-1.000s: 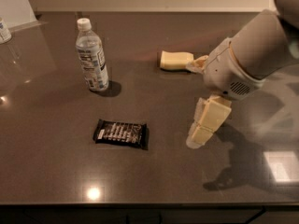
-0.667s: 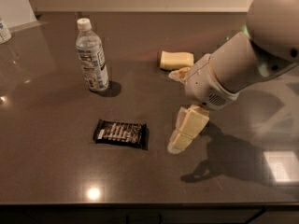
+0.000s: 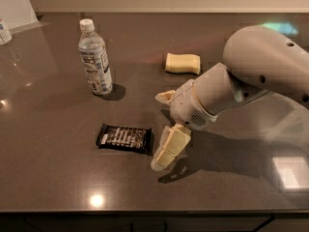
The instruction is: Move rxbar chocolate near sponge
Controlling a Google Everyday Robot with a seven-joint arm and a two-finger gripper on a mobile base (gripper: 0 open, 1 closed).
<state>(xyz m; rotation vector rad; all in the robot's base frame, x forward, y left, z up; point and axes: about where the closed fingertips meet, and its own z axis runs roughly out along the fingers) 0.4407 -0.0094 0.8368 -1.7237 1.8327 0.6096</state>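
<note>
Dark brown counter (image 3: 58, 178), glossy, light spots reflecting on it. The rxbar chocolate (image 3: 124, 138) lies flat on it, black wrapper, white print facing up, long side running left to right. Everything else is placed from the bar.

The tool (image 3: 161, 129) is just off the bar's right end, low over the counter. Its fingers stand wide apart with nothing between them. One cream finger (image 3: 169, 150) slants down just beside the bar's right crimped end; cannot tell if it touches the wrapper. The other finger only shows as a cream tip above and right of the bar, poking out from behind the wrist. The big grey-white arm (image 3: 251, 76) runs off up and to the right of the bar and throws a shadow on the counter to the bar's right.

The sponge (image 3: 182, 63), a pale yellow block, lies flat well apart from the bar, beyond it and to its right, past the arm's wrist.

A clear water bottle (image 3: 95, 59) with a white cap and a label stands upright beyond the bar, slightly to its left, well apart from it.
</note>
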